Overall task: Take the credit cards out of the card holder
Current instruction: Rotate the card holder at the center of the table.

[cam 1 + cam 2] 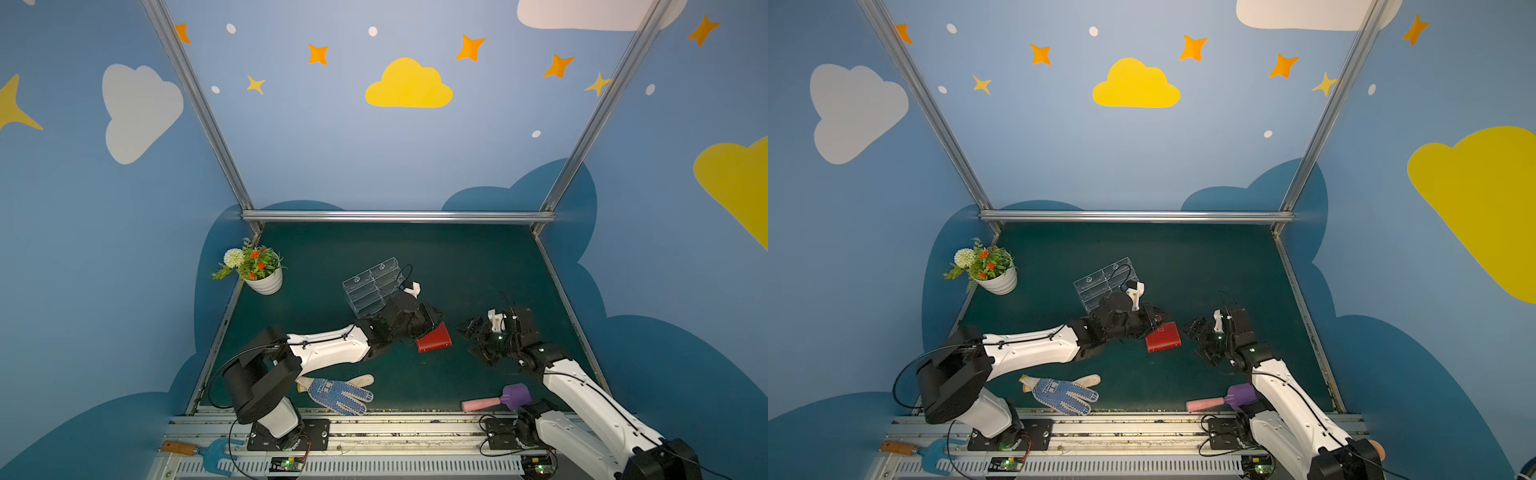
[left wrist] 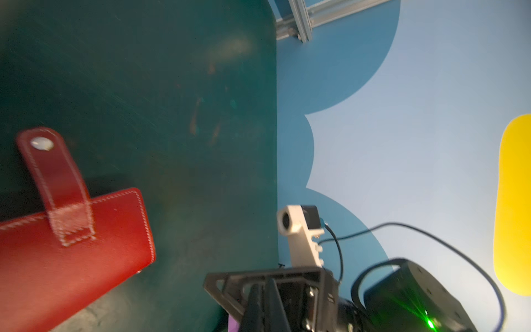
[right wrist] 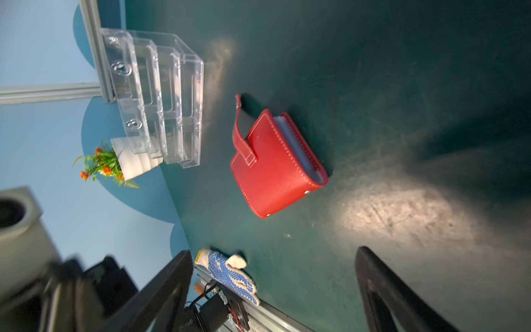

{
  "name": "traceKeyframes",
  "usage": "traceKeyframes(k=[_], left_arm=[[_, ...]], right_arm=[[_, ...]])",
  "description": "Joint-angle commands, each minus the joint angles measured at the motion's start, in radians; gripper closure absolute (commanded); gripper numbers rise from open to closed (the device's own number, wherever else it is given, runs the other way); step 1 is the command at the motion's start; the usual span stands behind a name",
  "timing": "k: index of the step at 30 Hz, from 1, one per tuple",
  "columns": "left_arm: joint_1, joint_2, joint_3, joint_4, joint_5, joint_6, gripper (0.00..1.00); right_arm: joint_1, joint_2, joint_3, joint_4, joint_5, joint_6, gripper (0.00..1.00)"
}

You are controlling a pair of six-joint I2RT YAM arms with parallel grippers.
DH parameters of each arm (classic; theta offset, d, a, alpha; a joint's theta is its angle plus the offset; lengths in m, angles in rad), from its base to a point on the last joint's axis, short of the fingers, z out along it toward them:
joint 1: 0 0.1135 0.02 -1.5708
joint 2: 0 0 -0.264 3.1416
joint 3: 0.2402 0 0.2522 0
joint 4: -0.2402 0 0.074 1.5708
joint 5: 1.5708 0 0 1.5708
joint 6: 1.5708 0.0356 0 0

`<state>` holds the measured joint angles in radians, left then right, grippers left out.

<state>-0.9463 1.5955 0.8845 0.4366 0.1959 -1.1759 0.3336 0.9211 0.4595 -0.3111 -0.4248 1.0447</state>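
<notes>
The red card holder (image 1: 434,344) lies mid-desk (image 1: 457,257), strap (image 3: 238,126) unsnapped, pale sleeves (image 3: 296,146) peeking out, no credit cards out yet; the left gripper (image 1: 432,318), pressed together, sits just beside its far edge; the right gripper (image 1: 471,341) hangs spread nearby; opening looks under way, so next comes folding it open and pinching a card.

The card holder (image 3: 273,172) is red with pale stitching along its edges and strap (image 2: 54,172), a silvery snap (image 2: 42,143), and pale grey-blue sleeves (image 3: 294,145) inside. The bench (image 1: 457,257) is dark green. At its seven o'clock, a cream glove (image 1: 338,395) bears blue dots; at ten, a white ribbed pot (image 1: 266,284) holds green leaves (image 1: 266,259) with orange-red and white blooms; at five, a purple scoop (image 1: 515,395) has a pink handle (image 1: 482,403).
</notes>
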Motion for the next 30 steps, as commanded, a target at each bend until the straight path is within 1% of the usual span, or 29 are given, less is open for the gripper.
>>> traceKeyframes(k=[1, 2, 3, 5, 7, 8, 9, 11, 12, 14, 15, 19, 22, 26, 30], left_arm=[[0.015, -0.012, 0.001, -0.027, 0.048, 0.054, 0.96], [0.036, -0.026, 0.002, -0.084, 0.059, 0.074, 0.95], [0.057, -0.041, 0.004, -0.144, 0.072, 0.099, 0.84], [0.119, -0.086, -0.003, -0.264, 0.098, 0.161, 0.53], [0.177, -0.136, -0.017, -0.358, 0.099, 0.221, 0.35], [0.207, -0.16, -0.025, -0.404, 0.088, 0.25, 0.29], [0.233, -0.174, -0.028, -0.438, 0.088, 0.271, 0.28], [0.298, -0.193, -0.045, -0.47, 0.125, 0.31, 0.27], [0.32, -0.201, -0.054, -0.476, 0.137, 0.32, 0.27], [0.347, -0.224, -0.076, -0.474, 0.145, 0.343, 0.27], [0.353, -0.232, -0.085, -0.476, 0.146, 0.352, 0.27], [0.362, -0.268, -0.108, -0.48, 0.149, 0.381, 0.27], [0.362, -0.298, -0.142, -0.459, 0.167, 0.386, 0.27], [0.362, -0.363, -0.207, -0.441, 0.164, 0.389, 0.28], [0.363, -0.436, -0.245, -0.488, 0.134, 0.407, 0.28]], right_arm=[[0.001, 0.046, 0.054, -0.031, -0.032, -0.086, 0.14], [0.008, 0.063, 0.057, -0.046, -0.025, -0.1, 0.14], [0.026, 0.076, 0.055, -0.047, -0.011, -0.106, 0.14], [0.094, 0.119, 0.066, -0.057, 0.052, -0.127, 0.14], [0.167, 0.18, 0.096, -0.082, 0.129, -0.14, 0.16], [0.2, 0.213, 0.108, -0.081, 0.157, -0.136, 0.2], [0.227, 0.236, 0.111, -0.07, 0.171, -0.128, 0.24], [0.286, 0.283, 0.113, -0.032, 0.204, -0.107, 0.39], [0.307, 0.303, 0.116, -0.025, 0.222, -0.101, 0.44], [0.343, 0.356, 0.135, -0.034, 0.271, -0.099, 0.56], [0.347, 0.376, 0.143, -0.046, 0.291, -0.103, 0.6], [0.326, 0.462, 0.191, -0.076, 0.366, -0.133, 0.65], [0.295, 0.538, 0.295, -0.132, 0.418, -0.202, 0.67], [0.27, 0.665, 0.432, -0.132, 0.437, -0.318, 0.67], [0.253, 0.809, 0.582, -0.146, 0.398, -0.415, 0.67]])
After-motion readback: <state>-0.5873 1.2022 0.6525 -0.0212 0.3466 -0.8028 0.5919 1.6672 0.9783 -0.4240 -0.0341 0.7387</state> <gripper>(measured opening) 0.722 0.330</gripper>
